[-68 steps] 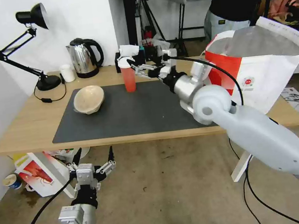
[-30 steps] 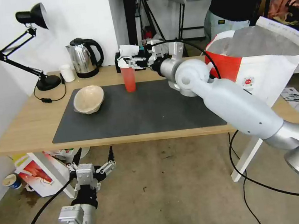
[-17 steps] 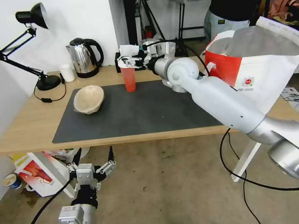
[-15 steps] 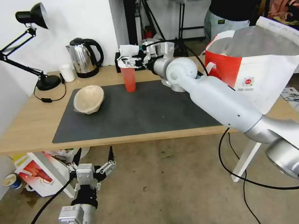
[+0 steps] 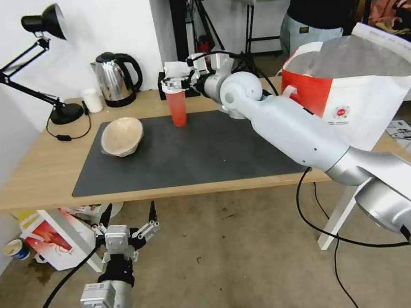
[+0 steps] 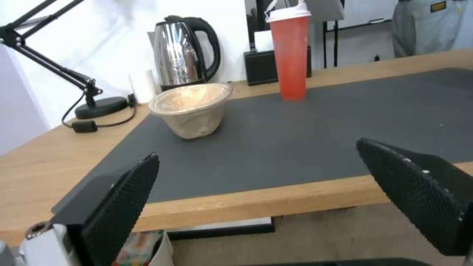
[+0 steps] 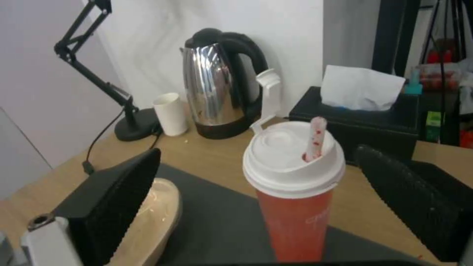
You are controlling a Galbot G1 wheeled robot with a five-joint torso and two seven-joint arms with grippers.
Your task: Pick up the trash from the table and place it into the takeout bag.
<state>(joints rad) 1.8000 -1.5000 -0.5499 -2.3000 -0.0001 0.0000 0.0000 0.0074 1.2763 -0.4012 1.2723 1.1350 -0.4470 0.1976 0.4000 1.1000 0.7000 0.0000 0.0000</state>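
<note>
A long light-wood tabletop (image 5: 35, 178) is carrying a dark grey mat (image 5: 191, 155). Near the far edge of the mat, a tall red cup (image 5: 177, 108) with a white lid is standing upright, and a straw is poking up from the lid. The right arm is reaching across the tabletop, and its pincer (image 5: 174, 84) is sitting level with the cup's lid. In the right wrist view, the cup (image 7: 295, 195) is standing between the two black fingers (image 7: 116, 199), which are spread wide apart and are not touching it.

On the left part of the mat, well apart from the cup, a beige bowl (image 5: 122, 136) is standing upright. The left wrist view is showing the same bowl (image 6: 191, 109) upright on the mat, with the cup (image 6: 291, 51) farther back.

At the right end of the tabletop, a large red-and-white bag (image 5: 357, 92) with a silver lining is standing with its mouth open.

Behind the cup, a black tissue box (image 7: 374, 122) is sitting. A steel kettle (image 5: 117, 79), a small white cup (image 5: 92, 100) and a black desk lamp (image 5: 42, 68) are lining the back left of the tabletop.

The left pincer (image 5: 128, 221) is hanging low in front of the tabletop, above the floor, with its fingers (image 6: 123, 207) wide apart and holding nothing.
</note>
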